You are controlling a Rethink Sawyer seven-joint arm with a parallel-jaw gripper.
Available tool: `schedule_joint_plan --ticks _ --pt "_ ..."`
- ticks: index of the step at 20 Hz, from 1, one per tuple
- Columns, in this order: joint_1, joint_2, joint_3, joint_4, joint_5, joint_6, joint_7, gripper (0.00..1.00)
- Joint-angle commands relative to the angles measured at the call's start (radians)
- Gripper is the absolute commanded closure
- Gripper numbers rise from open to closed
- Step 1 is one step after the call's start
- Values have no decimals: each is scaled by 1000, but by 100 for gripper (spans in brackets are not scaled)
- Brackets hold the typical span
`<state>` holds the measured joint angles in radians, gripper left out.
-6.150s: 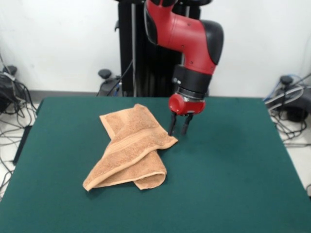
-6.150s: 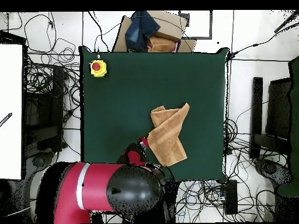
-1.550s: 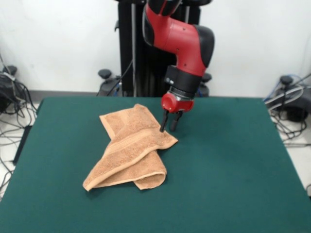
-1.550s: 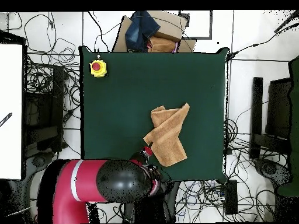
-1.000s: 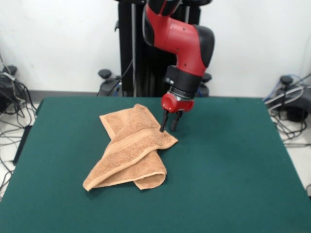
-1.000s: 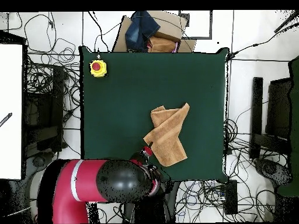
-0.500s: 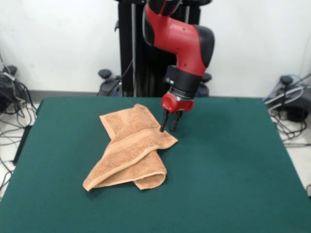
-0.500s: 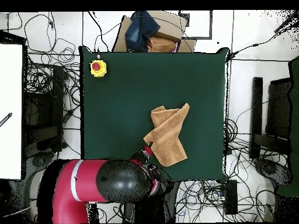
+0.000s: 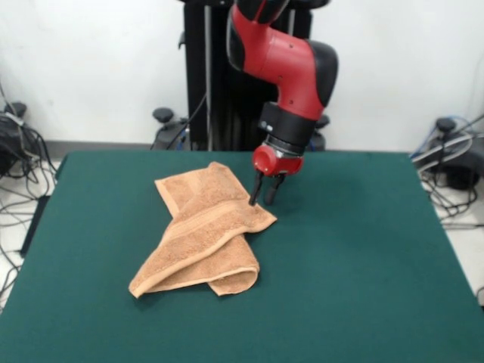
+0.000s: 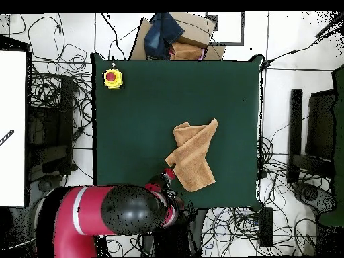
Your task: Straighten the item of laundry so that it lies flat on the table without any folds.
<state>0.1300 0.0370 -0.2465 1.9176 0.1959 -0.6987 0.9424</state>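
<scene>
Since six seconds back, my gripper [image 9: 262, 201] had shifted over the towel [image 9: 203, 230] edge, fingers apart (towel folded mid-table [image 9: 363, 257]). Still reaching; next I needed to descend and pinch that corner.

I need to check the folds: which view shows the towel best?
The front view: the towel shows its doubled layers and rolled lower edge there. The overhead view shows its folds too, but smaller.
</scene>
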Motion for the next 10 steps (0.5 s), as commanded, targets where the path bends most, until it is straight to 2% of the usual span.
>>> schedule_joint_plan --ticks 1,10 --pt "43 63 21 -264 257 178 123 0" --pt "57 37 -1 -225 305 218 190 0"
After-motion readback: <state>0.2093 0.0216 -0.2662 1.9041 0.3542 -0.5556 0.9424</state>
